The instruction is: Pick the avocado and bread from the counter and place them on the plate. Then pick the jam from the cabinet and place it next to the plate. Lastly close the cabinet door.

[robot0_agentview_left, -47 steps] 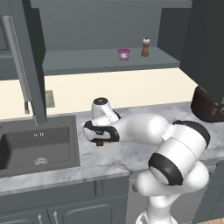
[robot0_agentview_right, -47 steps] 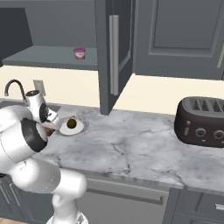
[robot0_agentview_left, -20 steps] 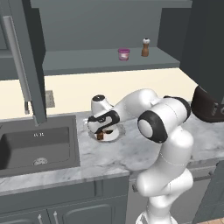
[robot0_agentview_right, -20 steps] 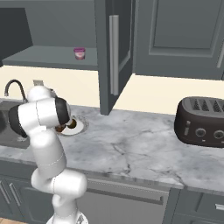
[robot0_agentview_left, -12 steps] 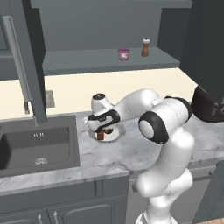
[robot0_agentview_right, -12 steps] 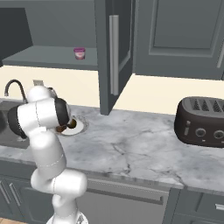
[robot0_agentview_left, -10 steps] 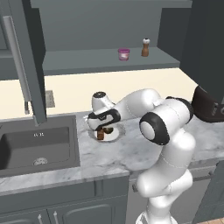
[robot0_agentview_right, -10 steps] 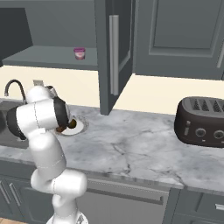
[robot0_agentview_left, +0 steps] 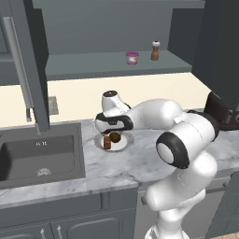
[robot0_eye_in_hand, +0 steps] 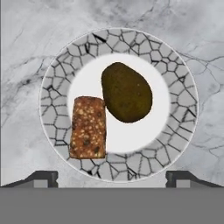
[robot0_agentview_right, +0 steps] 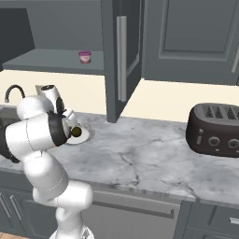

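The white plate (robot0_eye_in_hand: 175,131) with its grey patterned rim lies on the marble counter (robot0_eye_in_hand: 26,39), straight below my hand. On it the reddish-brown bread (robot0_eye_in_hand: 89,127) lies flat beside the dark olive avocado (robot0_eye_in_hand: 127,97), and the two touch. My gripper (robot0_eye_in_hand: 112,179) hangs open above the plate's near rim, with nothing between its fingertips (robot0_eye_in_hand: 41,178). From the left base, the gripper (robot0_agentview_left: 112,130) hovers over the plate (robot0_agentview_left: 122,144), bread (robot0_agentview_left: 107,143) and avocado (robot0_agentview_left: 115,137). The pink jam (robot0_agentview_left: 132,58) stands on the shelf of the open cabinet (robot0_agentview_left: 93,65).
A brown pepper mill (robot0_agentview_left: 154,50) stands right of the jam. The open cabinet door (robot0_agentview_left: 25,65) hangs above the dark sink (robot0_agentview_left: 39,154). The other open door (robot0_agentview_right: 119,60) juts out over the counter. A dark toaster (robot0_agentview_right: 214,130) sits at the far right.
The jaws have opened and let go of the bread, which now lies on the plate beside the avocado. The hand has lifted a little.
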Available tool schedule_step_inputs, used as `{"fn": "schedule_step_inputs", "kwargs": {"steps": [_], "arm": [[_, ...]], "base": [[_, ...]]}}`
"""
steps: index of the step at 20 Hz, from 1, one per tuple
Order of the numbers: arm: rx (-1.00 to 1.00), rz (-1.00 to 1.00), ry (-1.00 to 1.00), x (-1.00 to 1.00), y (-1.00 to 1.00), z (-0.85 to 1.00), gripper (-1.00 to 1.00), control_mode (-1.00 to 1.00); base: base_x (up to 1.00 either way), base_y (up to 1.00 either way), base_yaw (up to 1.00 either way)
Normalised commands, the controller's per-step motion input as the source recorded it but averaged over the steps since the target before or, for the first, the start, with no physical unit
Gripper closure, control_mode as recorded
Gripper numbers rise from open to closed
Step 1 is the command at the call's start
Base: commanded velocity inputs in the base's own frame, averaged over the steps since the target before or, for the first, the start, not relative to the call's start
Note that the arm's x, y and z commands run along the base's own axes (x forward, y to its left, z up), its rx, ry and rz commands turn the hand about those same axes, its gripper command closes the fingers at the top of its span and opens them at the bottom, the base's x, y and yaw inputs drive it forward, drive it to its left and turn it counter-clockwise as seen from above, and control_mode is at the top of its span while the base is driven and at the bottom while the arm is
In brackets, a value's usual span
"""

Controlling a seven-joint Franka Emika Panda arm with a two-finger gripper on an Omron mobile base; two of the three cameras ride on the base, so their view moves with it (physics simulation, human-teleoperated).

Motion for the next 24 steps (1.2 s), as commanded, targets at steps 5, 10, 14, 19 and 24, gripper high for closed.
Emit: {"fn": "schedule_step_inputs", "kwargs": {"steps": [5,10,14,19,24], "arm": [[0.0,0.0,0.0,-0.42,-0.23,0.45,-1.0,-1.0],[0.0,0.0,-0.04,-0.45,-0.33,0.41,-1.0,-1.0],[0.0,0.0,-0.08,-0.6,-0.29,0.29,-1.0,-1.0],[0.0,0.01,-0.09,-0.52,-0.2,0.45,-1.0,-1.0],[-0.02,0.01,-0.04,-0.15,-0.14,0.59,-1.0,-1.0]], "base": [[0.0,0.0,0.0],[0.0,0.0,0.0],[0.0,0.0,0.0],[0.0,0.0,0.0],[0.0,0.0,0.0]]}}
